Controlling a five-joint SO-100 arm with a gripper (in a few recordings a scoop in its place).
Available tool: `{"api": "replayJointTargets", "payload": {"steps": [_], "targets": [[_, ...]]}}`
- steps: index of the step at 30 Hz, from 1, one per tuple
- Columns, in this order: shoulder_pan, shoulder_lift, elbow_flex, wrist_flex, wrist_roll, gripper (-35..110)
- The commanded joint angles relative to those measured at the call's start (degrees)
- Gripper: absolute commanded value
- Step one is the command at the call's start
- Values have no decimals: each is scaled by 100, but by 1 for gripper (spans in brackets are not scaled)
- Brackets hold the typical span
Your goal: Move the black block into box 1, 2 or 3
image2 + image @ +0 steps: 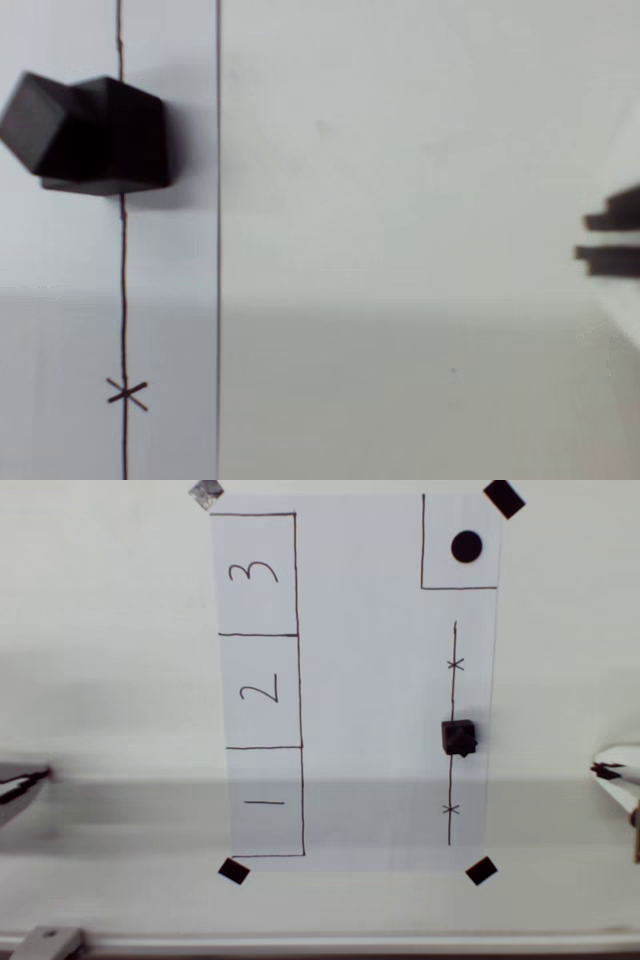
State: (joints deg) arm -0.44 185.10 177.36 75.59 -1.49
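Black block (459, 737) on the drawn line between two x marks, boxes handwritten 1 (265, 802), 2, 3, tool's opening cannot be told.

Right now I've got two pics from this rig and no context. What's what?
It is a small robot arm on a table, filmed by two cameras. One camera looks straight down from above. The other rides on the arm's wrist, so it sees what the arm faces.

From above: a white paper is fixed down with black tape squares. Drawn on it are box 1, box 2 and box 3, a square with a black dot, and a line with two crosses. The black block sits on that line between the crosses.

The pale part at the right edge is probably the end effector. I cannot tell if it is open. It holds nothing: the block lies free, well apart from it.
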Motion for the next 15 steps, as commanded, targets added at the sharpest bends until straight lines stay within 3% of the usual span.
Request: {"api": "replayJointTargets", "payload": {"steps": [1, 15], "targets": [[-18, 9, 62, 132, 53, 1], [-97, 9, 53, 88, -352, 0]]}}
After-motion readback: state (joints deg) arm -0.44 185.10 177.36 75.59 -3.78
